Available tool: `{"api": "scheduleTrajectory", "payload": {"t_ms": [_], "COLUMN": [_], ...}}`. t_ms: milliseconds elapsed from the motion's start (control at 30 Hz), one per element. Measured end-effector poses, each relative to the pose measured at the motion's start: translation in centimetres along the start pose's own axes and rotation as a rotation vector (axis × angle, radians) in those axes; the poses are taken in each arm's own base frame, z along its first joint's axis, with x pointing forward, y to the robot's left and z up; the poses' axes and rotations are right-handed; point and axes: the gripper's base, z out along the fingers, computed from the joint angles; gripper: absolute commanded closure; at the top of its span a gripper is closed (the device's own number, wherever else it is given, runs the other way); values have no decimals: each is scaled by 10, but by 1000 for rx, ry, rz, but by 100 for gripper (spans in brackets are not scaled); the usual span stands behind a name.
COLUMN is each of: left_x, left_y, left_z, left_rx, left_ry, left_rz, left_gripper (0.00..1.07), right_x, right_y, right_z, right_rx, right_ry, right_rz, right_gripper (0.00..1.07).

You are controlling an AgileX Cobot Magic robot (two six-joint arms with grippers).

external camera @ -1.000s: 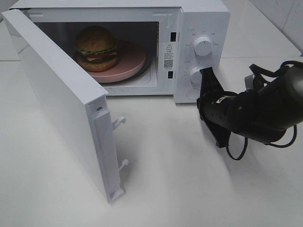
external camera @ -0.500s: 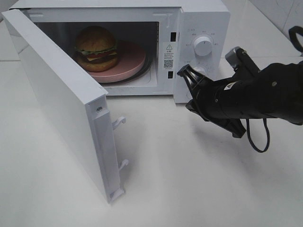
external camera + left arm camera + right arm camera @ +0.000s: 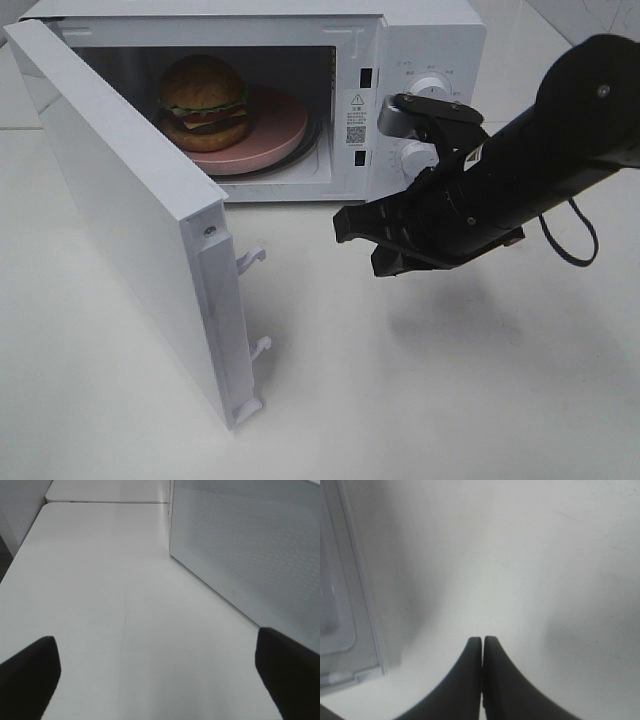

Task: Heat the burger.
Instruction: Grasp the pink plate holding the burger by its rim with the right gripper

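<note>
The right hand [image 3: 482, 641] is clenched on nothing, low over the desk [image 3: 400, 380] just in front of the microwave [image 3: 430, 40], aimed left at the open door [image 3: 130, 210]. The left hand [image 3: 157, 667] is spread and empty beside the door's outer face. The burger [image 3: 205, 100] sits on the pink plate [image 3: 265, 135] inside. Closing the door looks next: press the outer face near its free edge and swing it smoothly until the latch hooks [image 3: 250, 258] seat.

Beyond the right gripper [image 3: 343, 223], the microwave [image 3: 450, 45] frame carries a sticker [image 3: 356, 115] with a warning triangle and a QR code. Its print is unreadable.
</note>
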Motion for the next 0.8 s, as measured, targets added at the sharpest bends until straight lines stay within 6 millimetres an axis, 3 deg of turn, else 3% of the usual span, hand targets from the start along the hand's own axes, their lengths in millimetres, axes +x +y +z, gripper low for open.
{"api": "scheduleTrajectory", "payload": {"t_ms": [300,467,500,567,667,767,800], "left_x": [0,0,0,0,0,0,0], "left_y": [0,0,0,0,0,0,0], "left_z": [0,0,0,0,0,0,0], "left_rx": [0,0,0,0,0,0,0], "left_ry": [0,0,0,0,0,0,0], "left_rz": [0,0,0,0,0,0,0], "left_gripper": [9,9,9,9,9,9,9], "right_x": [-4,-1,-1,1,1,0,0], "right_y": [7,3,3,0,0,-2,-2], "right_z": [-12,-17,-17,-18,-18,-18,-18], "right_rx": [-17,-20,-20,-29,-34,-58,-58], "right_ry": [169,281,281,311,316,327,327], "right_rz": [-429,-757,-757,-957,-1015,-1296,-1296], "right_gripper": [104,103,103,103,103,103,103]}}
